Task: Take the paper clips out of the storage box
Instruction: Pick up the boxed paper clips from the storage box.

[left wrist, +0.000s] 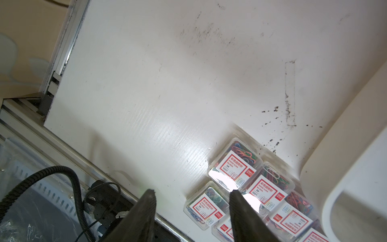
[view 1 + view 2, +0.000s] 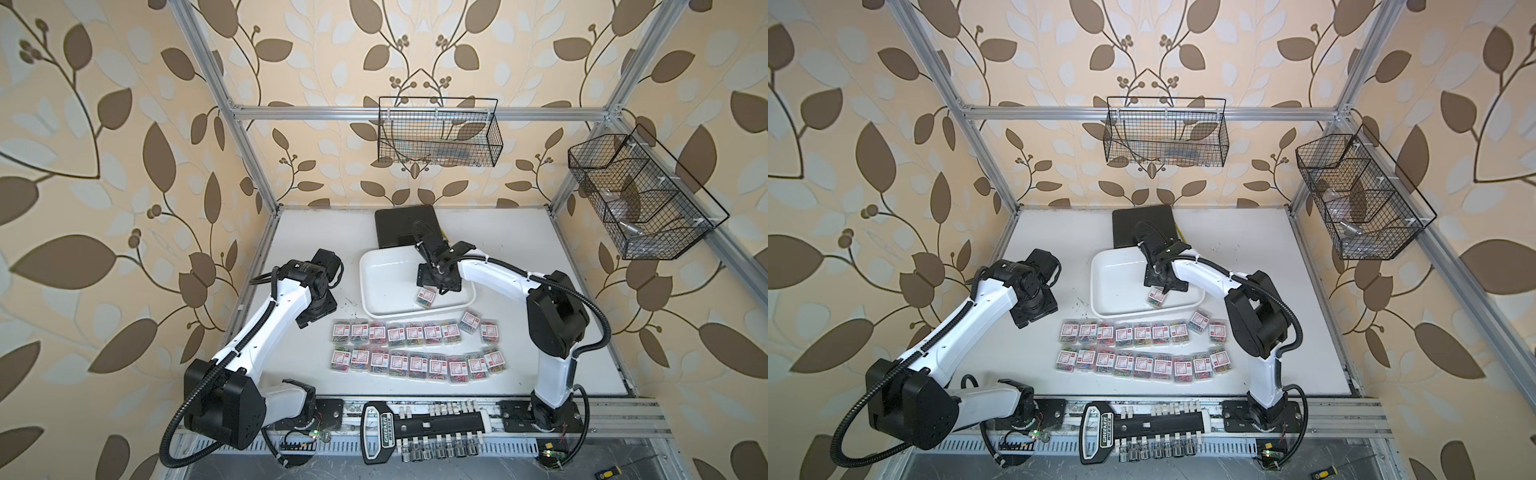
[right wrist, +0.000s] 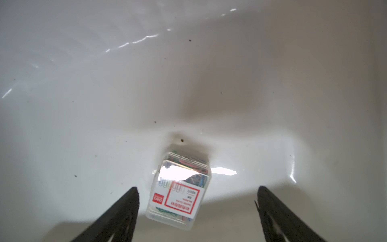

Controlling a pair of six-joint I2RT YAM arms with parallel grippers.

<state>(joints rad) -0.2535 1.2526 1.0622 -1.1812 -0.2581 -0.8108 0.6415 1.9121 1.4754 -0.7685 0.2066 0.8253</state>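
**A:** Where is the lone clip box (image 3: 180, 188)?

**B:** It lies label up on the floor of the storage box (image 2: 386, 274), close to the wall nearest the robot and toward that wall's right end. Nothing else is in the tray.

**A:** And the right gripper (image 3: 197, 188)?

**B:** It is right over the box with its jaws spread wide. In the right wrist view the box sits between the two fingers, turned askew to them. There is a gap on each side, and the box is nearer one finger than the other. Neither finger touches it.

**A:** What about the rest of the clips?

**B:** They are out on the table (image 2: 374, 386), in two rows of clip boxes (image 2: 415, 349) just in front of the tray. One box in the back row sits crooked.

**A:** And the left gripper (image 1: 192, 191)?

**B:** It hangs beside the left end of those rows. Its fingers are apart with nothing between them.

**A:** Anything behind the tray?

**B:** A black case (image 2: 395, 228), touching or nearly touching the far rim.
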